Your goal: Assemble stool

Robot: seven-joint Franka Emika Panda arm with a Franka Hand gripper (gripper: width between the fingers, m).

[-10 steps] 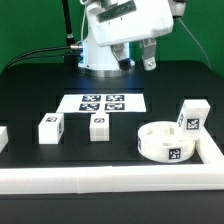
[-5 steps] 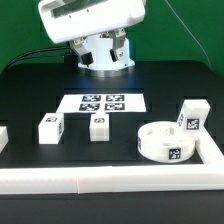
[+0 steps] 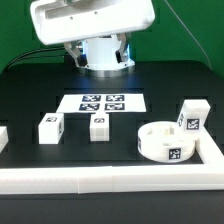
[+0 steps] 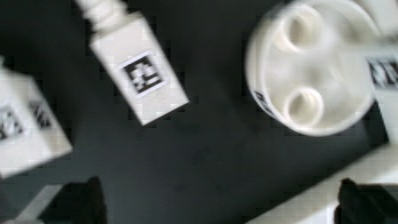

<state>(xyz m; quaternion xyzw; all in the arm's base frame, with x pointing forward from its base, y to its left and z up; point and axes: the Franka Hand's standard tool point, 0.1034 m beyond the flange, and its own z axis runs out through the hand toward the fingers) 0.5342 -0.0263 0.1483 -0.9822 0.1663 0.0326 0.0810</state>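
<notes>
Hovering above the worktop (image 3: 40,88), the fingers (image 4: 368,197) are spread fully apart, and nothing is held between them. The round seat (image 4: 329,70) is seen lying below, beyond one fingertip. A leg block (image 4: 143,72) is laid flat beyond the other fingertip, clear of both fingers.

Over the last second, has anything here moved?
The arm swung toward the exterior view's left and now looks larger in that view. Its gripper stayed open and empty; nothing was taken hold of or let go. The seat, the three legs and the marker board lie as before.
</notes>
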